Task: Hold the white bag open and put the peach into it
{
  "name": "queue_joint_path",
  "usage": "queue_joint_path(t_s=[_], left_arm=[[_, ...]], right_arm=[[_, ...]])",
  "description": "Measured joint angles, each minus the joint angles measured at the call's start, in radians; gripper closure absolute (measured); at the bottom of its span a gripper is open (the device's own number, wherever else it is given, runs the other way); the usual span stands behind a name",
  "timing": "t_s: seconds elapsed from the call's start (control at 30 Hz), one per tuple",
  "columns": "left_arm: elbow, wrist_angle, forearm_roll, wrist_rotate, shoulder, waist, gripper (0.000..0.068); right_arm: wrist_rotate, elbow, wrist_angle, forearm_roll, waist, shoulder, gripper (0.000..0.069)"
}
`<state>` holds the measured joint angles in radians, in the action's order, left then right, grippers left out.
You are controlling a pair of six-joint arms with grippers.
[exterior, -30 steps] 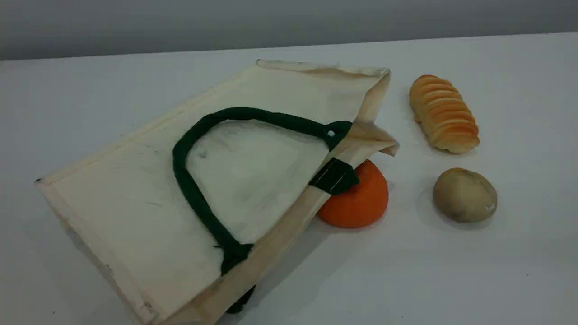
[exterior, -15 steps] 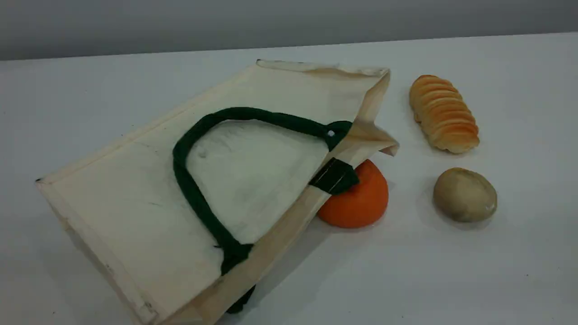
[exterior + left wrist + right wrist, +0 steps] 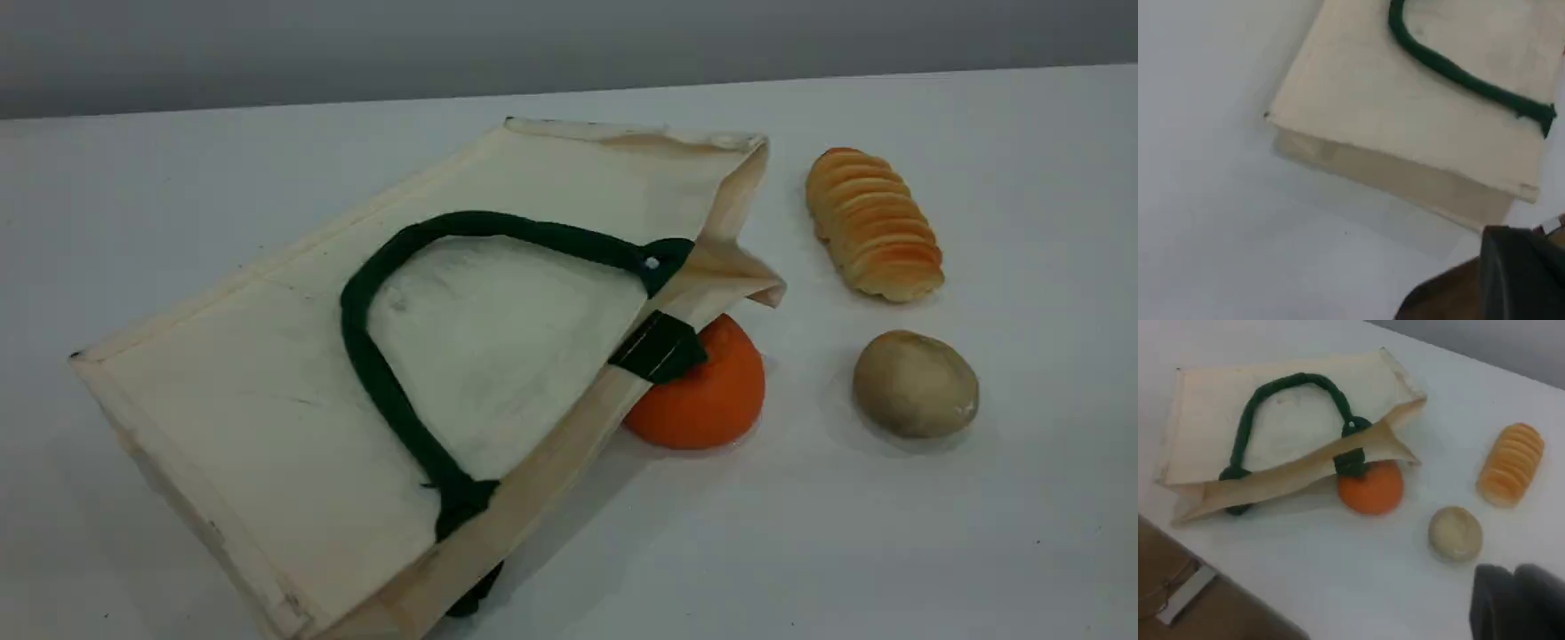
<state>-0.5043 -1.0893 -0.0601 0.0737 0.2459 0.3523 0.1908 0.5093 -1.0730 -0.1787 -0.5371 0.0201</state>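
Note:
The white bag (image 3: pixel 267 373) lies flat on the table, its mouth toward the right and its dark green rope handle (image 3: pixel 373 373) resting on the upper panel. The left wrist view shows the bag's (image 3: pixel 1405 113) closed bottom end from above. The right wrist view looks down on the whole bag (image 3: pixel 1291 427). The peach is in view at the bag's mouth. My left gripper (image 3: pixel 1521 277) shows only as a dark tip, high above the table and off the bag. My right gripper (image 3: pixel 1513 603) hangs above the table with its fingers together. Neither arm appears in the scene view.
The orange peach (image 3: pixel 707 400) sits tucked under the bag's mouth flap. A brownish potato-like lump (image 3: pixel 916 384) and a ridged bread loaf (image 3: pixel 873 224) lie to the right of it. A brown surface (image 3: pixel 1198 600) shows beyond the table's edge in the right wrist view.

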Motion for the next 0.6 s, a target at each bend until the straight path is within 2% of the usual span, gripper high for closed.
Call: queue_joint_path(t_s=[0.6], left_arm=[[-0.001, 0.01, 0.003, -0.004, 0.0, 0.0, 0.0667]], right_arm=[[-0.003, 0.0, -0.002, -0.003, 0.0, 0.0, 0.0641]])
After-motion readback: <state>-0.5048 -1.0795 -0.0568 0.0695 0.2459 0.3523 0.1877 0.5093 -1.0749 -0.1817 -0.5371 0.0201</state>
